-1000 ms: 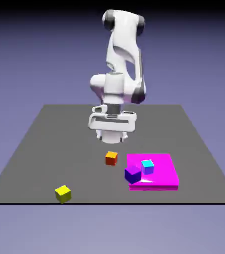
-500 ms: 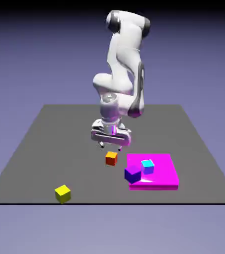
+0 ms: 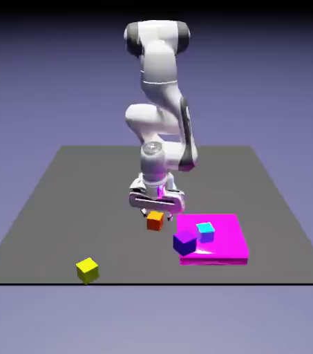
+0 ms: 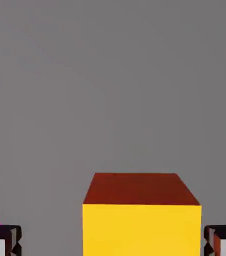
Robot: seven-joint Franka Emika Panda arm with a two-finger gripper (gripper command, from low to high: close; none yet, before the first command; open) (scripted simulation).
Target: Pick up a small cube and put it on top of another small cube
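The pincer [image 4: 113, 241] hangs wide open over the bench [image 3: 97, 200], the orange cube [image 4: 142, 227] between its tips, nearer one than the other, gripped by neither.

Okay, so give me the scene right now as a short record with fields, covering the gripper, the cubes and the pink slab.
gripper: open, fingertips apart on either side of the orange cube
orange cube: on the table, between the fingertips with gaps showing in the hand view
yellow cube: on the table near its front edge, exterior view's left
light blue cube: on the pink slab
purple cube: at the slab's left side in the exterior view
pink slab: flat on the table
stack: orange cube not yet on another cube
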